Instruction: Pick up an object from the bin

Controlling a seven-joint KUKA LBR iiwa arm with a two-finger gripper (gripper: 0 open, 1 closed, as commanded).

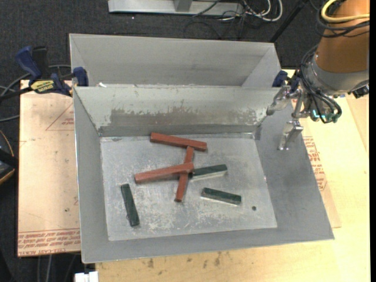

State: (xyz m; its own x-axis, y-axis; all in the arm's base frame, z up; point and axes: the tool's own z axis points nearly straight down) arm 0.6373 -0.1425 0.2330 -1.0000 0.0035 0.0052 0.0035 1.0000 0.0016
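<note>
My gripper (278, 128) hangs above the bin's right sloping wall, near the back right corner. Its two metal fingers stand apart and nothing is between them. The nearest loose things lie on the bin floor to its lower left. A short dark green bar (221, 196) lies flat right of centre. A second dark green bar (211, 170) lies just above it, its left end tucked under crossed red-brown bars. One red-brown bar (178, 141) lies alone near the back wall.
Two more red-brown bars cross at the floor's middle, a long one (161, 174) lying almost level and a shorter one (184, 181) running front to back. A third dark green bar (130, 204) lies at the front left. The arm's orange cover sits at the upper right, outside the bin.
</note>
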